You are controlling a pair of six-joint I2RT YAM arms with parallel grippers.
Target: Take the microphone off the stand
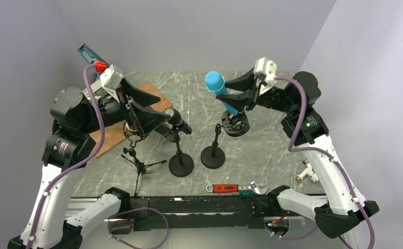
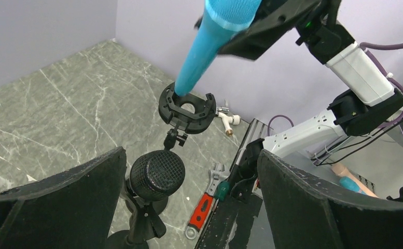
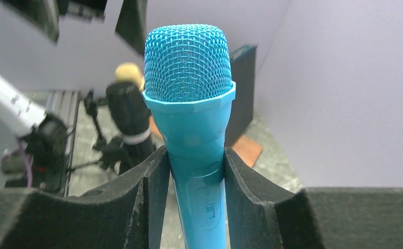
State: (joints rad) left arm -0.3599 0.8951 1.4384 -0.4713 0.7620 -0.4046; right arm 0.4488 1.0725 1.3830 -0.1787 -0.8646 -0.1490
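Plain, pale lilac-grey walls (image 1: pixel 189 31) enclose the worktop (image 1: pixel 189 93) at the back and on both sides. Its surface is dark grey-green stone pattern with white veins, lit evenly, shadows soft.

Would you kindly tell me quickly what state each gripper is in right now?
Left gripper: open, holding nothing.
Right gripper: closed on the blue microphone.
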